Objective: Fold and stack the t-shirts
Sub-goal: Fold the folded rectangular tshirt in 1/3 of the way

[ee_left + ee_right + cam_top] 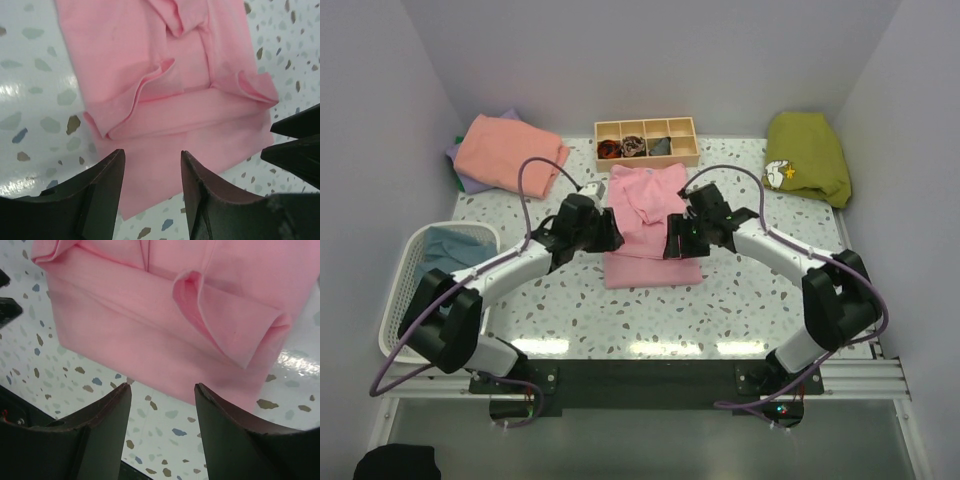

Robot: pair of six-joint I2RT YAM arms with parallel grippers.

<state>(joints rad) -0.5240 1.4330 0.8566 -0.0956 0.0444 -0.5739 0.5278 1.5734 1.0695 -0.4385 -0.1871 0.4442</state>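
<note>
Top camera: high, behind, facing down over table (740, 300). Wrist cameras: close, both sharing pink t-shirt (175, 115).

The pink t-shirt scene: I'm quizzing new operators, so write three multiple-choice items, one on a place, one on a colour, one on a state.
1. Where does the pink t-shirt lie?
A. back left corner
B. centre of the table
C. back right corner

2. What colour is the garment at the back right?
A. teal
B. white
C. olive green

3. How do the left gripper and right gripper stand?
A. both open, empty
B. both shut on cloth
C. one open, one shut

Answers: B, the top view shows it mid-table; C, it is plainly olive green; A, each wrist view shows jaws apart with nothing between them.
</note>
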